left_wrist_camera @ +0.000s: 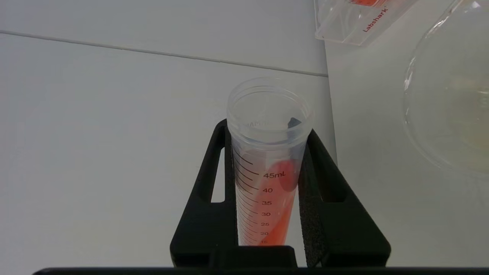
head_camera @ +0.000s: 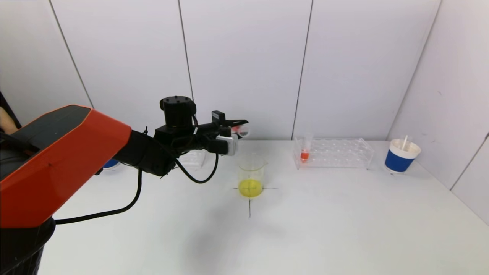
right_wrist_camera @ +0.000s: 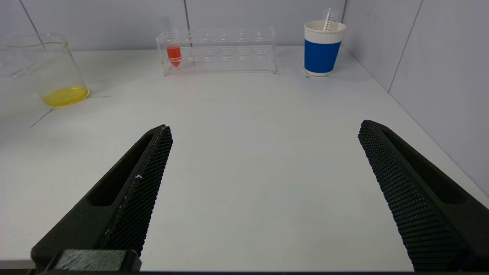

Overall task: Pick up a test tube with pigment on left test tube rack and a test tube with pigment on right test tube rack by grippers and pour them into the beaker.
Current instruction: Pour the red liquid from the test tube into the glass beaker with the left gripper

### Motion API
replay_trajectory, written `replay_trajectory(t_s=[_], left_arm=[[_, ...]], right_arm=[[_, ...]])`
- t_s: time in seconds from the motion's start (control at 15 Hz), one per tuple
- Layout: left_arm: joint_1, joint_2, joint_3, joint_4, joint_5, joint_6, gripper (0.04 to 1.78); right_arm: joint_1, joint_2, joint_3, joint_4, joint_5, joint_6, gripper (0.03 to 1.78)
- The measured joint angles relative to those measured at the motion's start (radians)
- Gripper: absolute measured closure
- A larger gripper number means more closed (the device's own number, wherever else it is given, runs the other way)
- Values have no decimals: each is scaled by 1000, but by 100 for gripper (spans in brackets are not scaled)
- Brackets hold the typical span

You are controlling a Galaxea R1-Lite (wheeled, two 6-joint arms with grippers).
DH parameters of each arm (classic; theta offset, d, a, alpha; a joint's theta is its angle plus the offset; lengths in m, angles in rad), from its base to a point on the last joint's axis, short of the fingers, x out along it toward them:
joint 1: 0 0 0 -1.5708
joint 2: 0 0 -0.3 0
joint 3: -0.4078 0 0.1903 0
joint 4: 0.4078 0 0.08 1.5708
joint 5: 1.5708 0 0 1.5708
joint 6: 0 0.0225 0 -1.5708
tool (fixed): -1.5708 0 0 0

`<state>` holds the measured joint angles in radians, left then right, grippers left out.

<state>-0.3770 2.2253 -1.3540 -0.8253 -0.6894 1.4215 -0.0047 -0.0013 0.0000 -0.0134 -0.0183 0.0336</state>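
My left gripper (head_camera: 237, 129) is shut on a clear graduated test tube (left_wrist_camera: 267, 160) with orange-red pigment, held tipped nearly level, its mouth above and just behind the beaker (head_camera: 251, 175). The beaker stands at table centre with yellow liquid in its bottom; its rim shows in the left wrist view (left_wrist_camera: 447, 95). The right rack (head_camera: 334, 152) is clear plastic and holds one tube of red pigment (head_camera: 305, 152) at its left end. The left rack (head_camera: 193, 158) is mostly hidden behind my left arm. My right gripper (right_wrist_camera: 263, 131) is open and empty, high over the table's front.
A blue and white paper cup (head_camera: 401, 156) with a stick in it stands right of the right rack. A blue object (head_camera: 110, 164) peeks out behind my left arm. A black cross (head_camera: 250, 189) marks the table under the beaker. White walls close in behind and to the right.
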Motion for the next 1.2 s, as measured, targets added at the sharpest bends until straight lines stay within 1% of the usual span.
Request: replay_trajectory(t_s=[0.67,0.87,1.2], left_arm=[[-2,6,27,-38,-17,90,136],[-8,19,35,-81,-16,96,136],[-13,42,36,-93,-13,100,136]], right_arm=[[0,0,0,0,0,0,4],[0,0,0,0,0,0,4],[0,0,0,0,0,0,4]])
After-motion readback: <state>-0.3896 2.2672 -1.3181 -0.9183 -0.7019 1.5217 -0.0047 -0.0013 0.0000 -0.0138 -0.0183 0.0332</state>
